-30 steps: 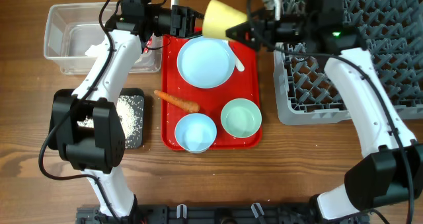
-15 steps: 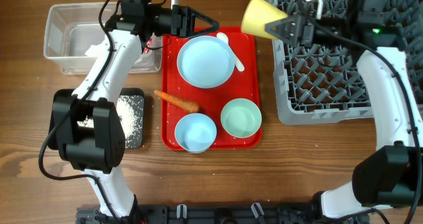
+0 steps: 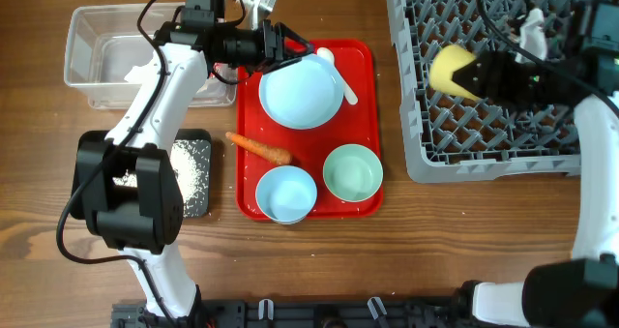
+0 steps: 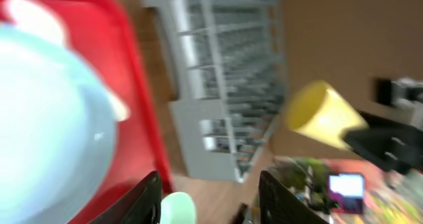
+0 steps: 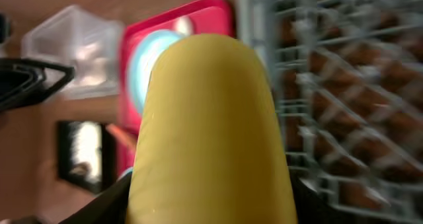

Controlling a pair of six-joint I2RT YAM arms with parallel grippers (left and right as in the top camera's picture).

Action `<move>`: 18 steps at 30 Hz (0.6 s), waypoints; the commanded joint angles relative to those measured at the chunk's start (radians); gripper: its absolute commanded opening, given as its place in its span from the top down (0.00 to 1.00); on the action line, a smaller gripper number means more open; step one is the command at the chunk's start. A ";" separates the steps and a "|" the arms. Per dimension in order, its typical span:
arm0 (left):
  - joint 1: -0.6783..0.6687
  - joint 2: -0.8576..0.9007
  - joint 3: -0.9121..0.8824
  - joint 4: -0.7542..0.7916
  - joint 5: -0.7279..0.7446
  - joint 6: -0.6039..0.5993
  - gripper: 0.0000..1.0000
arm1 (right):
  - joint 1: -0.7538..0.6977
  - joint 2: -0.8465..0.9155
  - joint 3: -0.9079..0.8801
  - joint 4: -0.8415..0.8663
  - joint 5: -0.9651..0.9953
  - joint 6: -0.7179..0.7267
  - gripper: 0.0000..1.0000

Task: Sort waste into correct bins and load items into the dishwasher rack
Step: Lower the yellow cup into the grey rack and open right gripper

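Over the grey dishwasher rack (image 3: 503, 125) my right gripper (image 3: 472, 76) is shut on the small yellow cup (image 3: 448, 70), which lies on its side. In the right wrist view the cup (image 5: 211, 131) fills the gap between the jaws. My left gripper (image 3: 282, 45) stands open with nothing in it, at the far left rim of the light blue plate (image 3: 300, 91). In its wrist view the plate lies left of its dark fingers (image 4: 142, 201), which frame a blurred pale green bowl (image 4: 178, 209). The white spoon (image 3: 336, 69), orange carrot (image 3: 259, 148), light blue bowl (image 3: 286, 193) and pale green bowl (image 3: 353, 173) lie on the red tray (image 3: 366, 96).
The clear tub (image 3: 97, 38) stands at the far left with a white crumpled piece (image 3: 133, 74) inside. A black tray (image 3: 193, 144) holding white rice sits left of the red tray. The rack takes up the far right corner of the table.
The right gripper has carried the yellow cup rightward from above the tray's far edge to over the rack. The left gripper has dropped slightly toward the plate's rim.
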 commanded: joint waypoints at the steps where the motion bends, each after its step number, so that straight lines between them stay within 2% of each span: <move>1: -0.015 -0.022 0.011 -0.057 -0.240 0.024 0.53 | 0.002 -0.040 0.034 -0.064 0.249 0.043 0.48; 6: -0.016 -0.022 0.011 -0.132 -0.395 0.029 0.53 | 0.009 -0.035 0.032 -0.144 0.317 0.051 0.48; 11: -0.016 -0.022 0.011 -0.193 -0.533 0.047 0.54 | 0.069 -0.029 0.032 -0.185 0.467 0.113 0.48; 18: -0.016 -0.022 0.011 -0.233 -0.600 0.066 0.54 | 0.189 0.024 0.032 -0.214 0.546 0.166 0.47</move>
